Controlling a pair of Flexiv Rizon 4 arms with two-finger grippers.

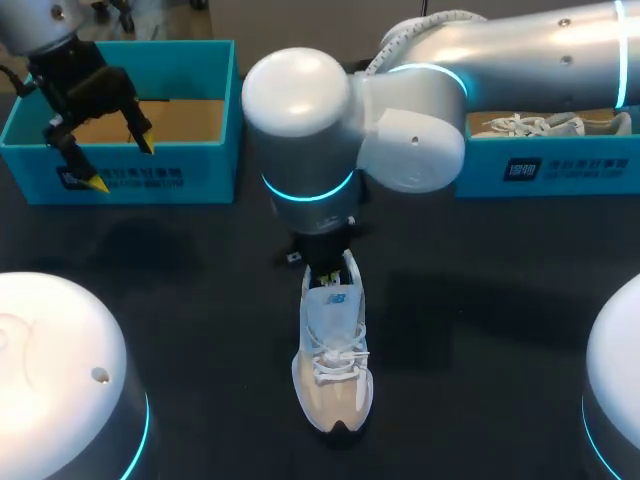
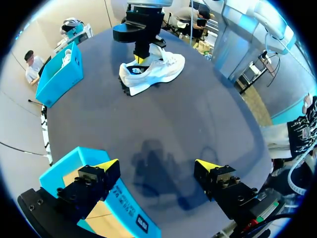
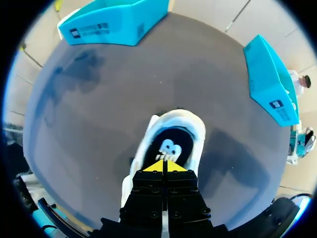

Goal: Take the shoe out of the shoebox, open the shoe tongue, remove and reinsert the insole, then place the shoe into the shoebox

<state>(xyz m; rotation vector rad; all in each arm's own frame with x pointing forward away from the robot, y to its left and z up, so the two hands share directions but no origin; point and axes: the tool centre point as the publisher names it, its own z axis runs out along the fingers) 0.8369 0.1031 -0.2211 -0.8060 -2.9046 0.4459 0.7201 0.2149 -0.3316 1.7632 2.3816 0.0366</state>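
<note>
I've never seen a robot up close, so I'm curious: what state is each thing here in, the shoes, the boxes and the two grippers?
White sneaker: out of its box, upright on the table, laced.
Left shoebox: open, no shoe seen inside.
Right shoebox: open, holding a second sneaker.
Left gripper: open, holding nothing.
Right gripper: shut, tips at the white sneaker's opening.

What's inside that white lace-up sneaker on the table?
Inside the white sneaker, a dark insole with a white logo shows. Its front part is hidden under the shut right gripper and the upper.
</note>
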